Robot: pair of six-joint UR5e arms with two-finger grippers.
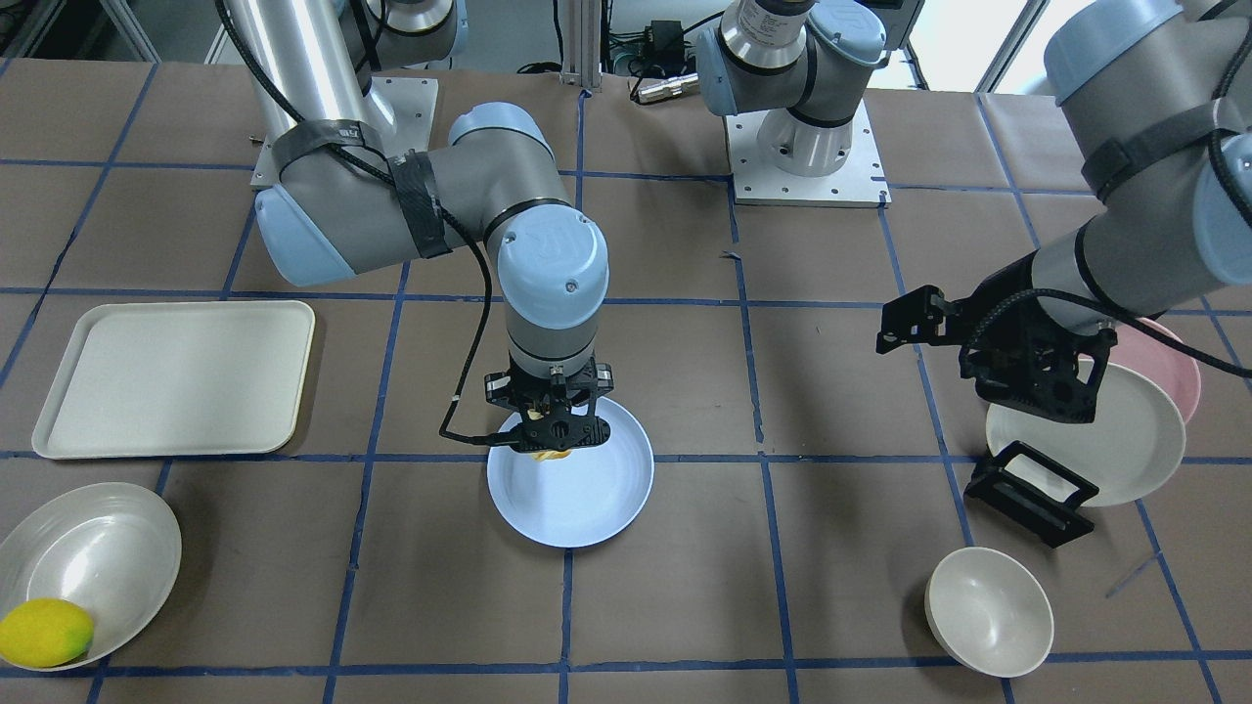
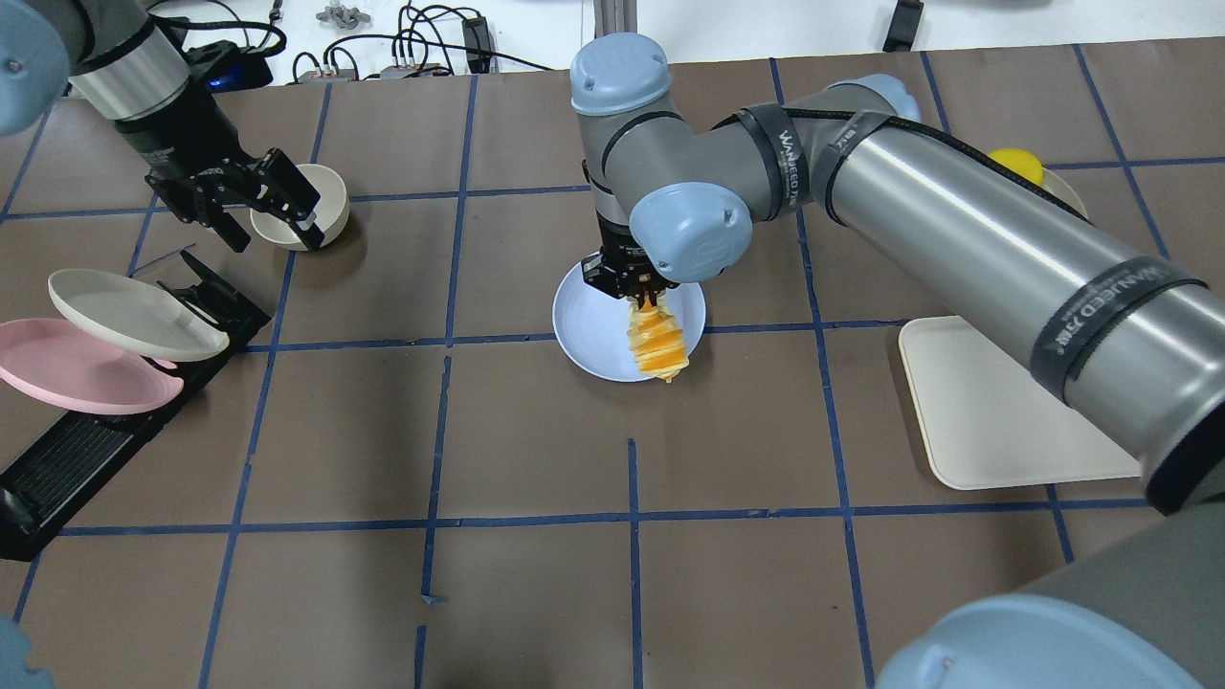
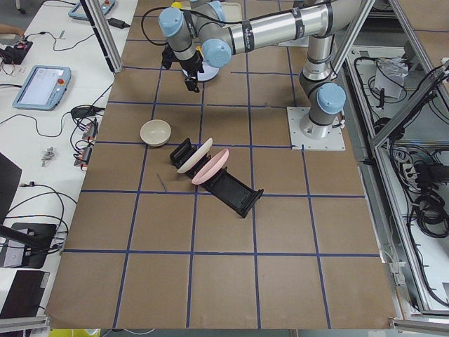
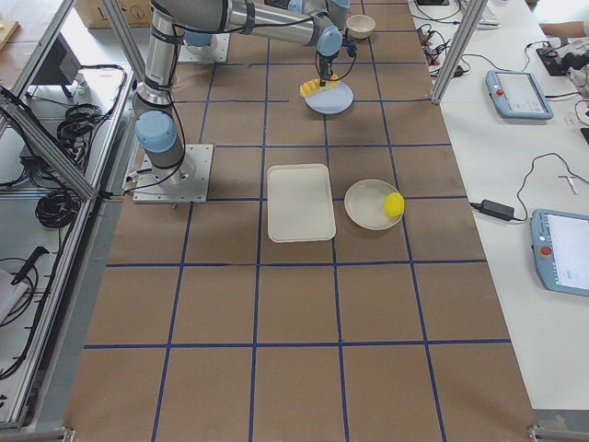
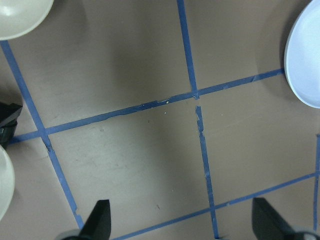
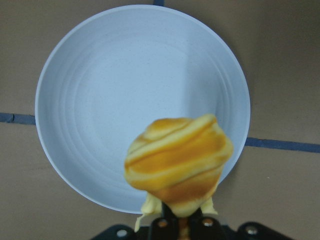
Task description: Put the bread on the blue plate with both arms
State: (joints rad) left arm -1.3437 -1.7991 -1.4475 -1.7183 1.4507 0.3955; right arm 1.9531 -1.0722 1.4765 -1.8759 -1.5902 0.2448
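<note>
My right gripper [image 2: 636, 290] is shut on one end of the bread [image 2: 657, 342], an orange and pale yellow ridged loaf. It holds the bread hanging over the near edge of the blue plate [image 2: 591, 325], above its surface. The right wrist view shows the bread [image 6: 179, 165] end-on over the blue plate [image 6: 125, 100]. From the front, the gripper [image 1: 551, 437] hides most of the bread above the plate [image 1: 587, 504]. My left gripper [image 2: 260, 209] is open and empty, far to the left beside a cream bowl [image 2: 321, 196]; its fingertips [image 5: 100, 220] stand wide apart over bare table.
A black rack [image 2: 115, 421] holds a cream plate [image 2: 124, 301] and a pink plate [image 2: 67, 368] at the left. A cream tray [image 2: 995, 411] lies at the right. A bowl [image 1: 108, 557] with a yellow lemon [image 1: 44, 633] sits beyond it.
</note>
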